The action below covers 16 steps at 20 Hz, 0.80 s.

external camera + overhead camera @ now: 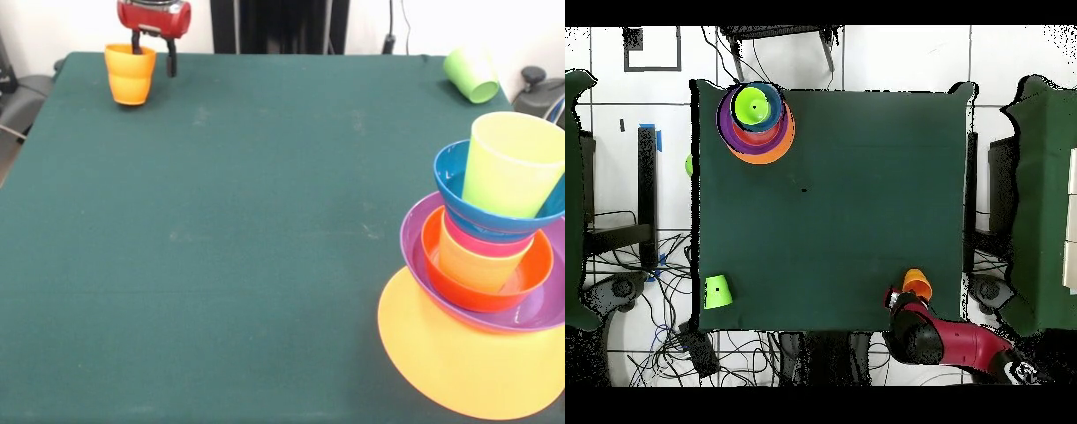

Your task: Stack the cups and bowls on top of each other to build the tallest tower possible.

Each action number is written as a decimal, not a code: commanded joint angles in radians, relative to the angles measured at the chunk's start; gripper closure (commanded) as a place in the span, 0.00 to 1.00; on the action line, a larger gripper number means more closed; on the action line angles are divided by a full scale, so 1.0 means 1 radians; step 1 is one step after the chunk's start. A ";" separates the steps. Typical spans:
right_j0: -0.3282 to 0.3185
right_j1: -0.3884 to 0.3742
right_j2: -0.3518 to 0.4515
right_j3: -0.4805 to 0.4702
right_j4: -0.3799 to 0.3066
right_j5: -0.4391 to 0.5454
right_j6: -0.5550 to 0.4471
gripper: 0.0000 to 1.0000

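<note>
An orange cup [130, 75] stands upright at the table's far left corner in the front view. My gripper [154, 51] hangs over it, open, with one finger dipping inside the rim and the other outside the cup's right wall. The overhead view shows the orange cup [916, 284] beside my gripper [898, 298] at the table's bottom edge. The tower [494, 256] stands at the right: a wide orange-yellow bowl [459, 362], a purple bowl [415, 238], a red-orange bowl [441, 274], cups nested inside, a blue bowl [455, 177] and a yellow-green cup [512, 163] on top. From above the tower [755, 122] sits at the top left.
A lime green cup [472, 75] lies on its side at the far right corner in the front view. The overhead view has this lime green cup [717, 292] near the bottom left corner. Dark green cloth [265, 221] covers the table, and cables lie on the floor around it.
</note>
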 commanded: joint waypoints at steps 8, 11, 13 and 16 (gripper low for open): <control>0.050 -0.029 0.083 -0.046 -0.034 0.051 0.024 0.00; 0.046 -0.028 0.091 -0.049 -0.036 0.050 0.022 0.00; 0.044 -0.026 0.095 -0.051 -0.038 0.049 0.021 0.00; 0.031 -0.024 0.110 -0.050 -0.054 0.029 0.017 0.00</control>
